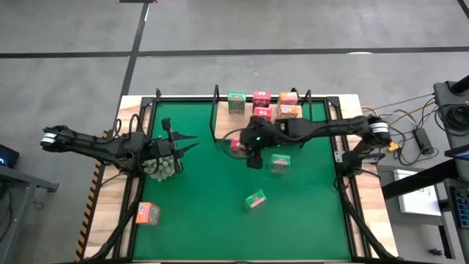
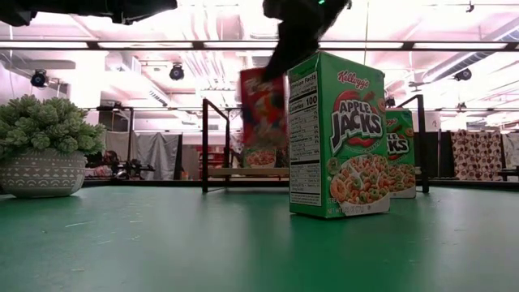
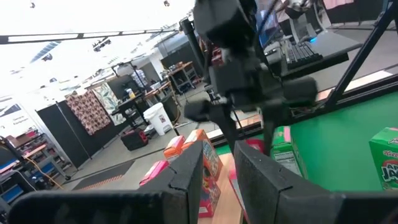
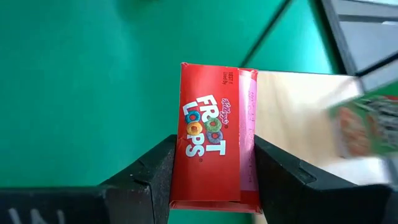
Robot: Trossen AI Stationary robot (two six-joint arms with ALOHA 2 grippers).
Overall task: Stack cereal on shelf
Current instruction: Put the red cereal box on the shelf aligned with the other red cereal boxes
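My right gripper (image 1: 248, 150) is shut on a pink-red cereal box (image 1: 236, 144) near the near-left corner of the shelf (image 1: 316, 111), a light wooden board with black wire uprights. On the board stand a green box (image 1: 236, 103), two pink-red boxes (image 1: 261, 105) and two orange boxes (image 1: 289, 105). One green box (image 1: 280, 163) stands upright on the green mat, and another (image 1: 255, 199) stands nearer the near edge. An orange box (image 1: 147, 213) lies at the mat's near-left corner. My left gripper (image 1: 182, 143) hangs nearly shut at the mat's left, above the spiky ball. My right gripper (image 4: 214, 155) pinches the pink-red box between its two fingers (image 4: 155, 174), which sit on the two wide faces at its upper end (image 4: 211, 134). The fingers come from above, pointing down. The box (image 2: 261, 113) hangs upright below them, lifted clear of the mat.
A grey-green spiky ball (image 1: 161, 167) in a patterned pot (image 2: 40, 172) sits at the mat's left under my left arm. The farther green box (image 2: 339, 134) on the mat stands just right of the held box. The near right of the mat (image 1: 308, 220) is bare.
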